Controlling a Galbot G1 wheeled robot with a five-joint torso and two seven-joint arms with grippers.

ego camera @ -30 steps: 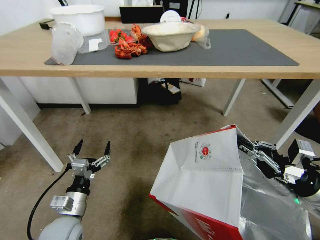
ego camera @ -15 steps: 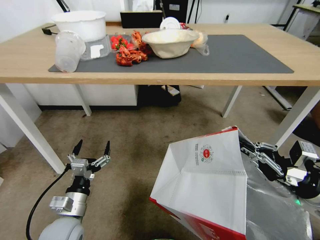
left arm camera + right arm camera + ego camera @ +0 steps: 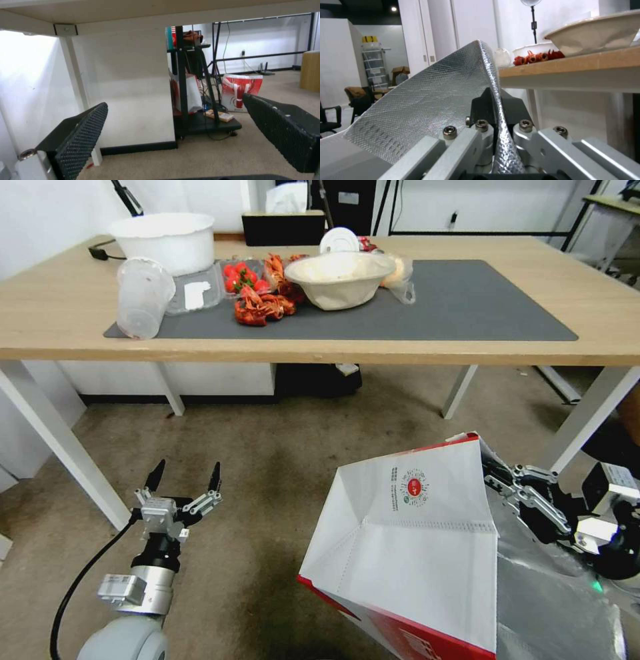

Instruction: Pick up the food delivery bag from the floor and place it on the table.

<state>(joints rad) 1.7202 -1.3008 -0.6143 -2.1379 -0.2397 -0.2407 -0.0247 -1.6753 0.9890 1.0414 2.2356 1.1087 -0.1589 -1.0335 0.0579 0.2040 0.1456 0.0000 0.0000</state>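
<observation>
Foil rim of food delivery bag is pinched between right gripper fingers.

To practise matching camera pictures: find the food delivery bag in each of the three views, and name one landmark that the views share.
Head view: the food delivery bag stands lower right, its rim pinched by the right gripper.
Left wrist view: not this bag; the open left gripper faces under the table.
Right wrist view: its foil rim fills the centre, clamped between the fingers.
Shared landmark: the table's wooden edge.
</observation>
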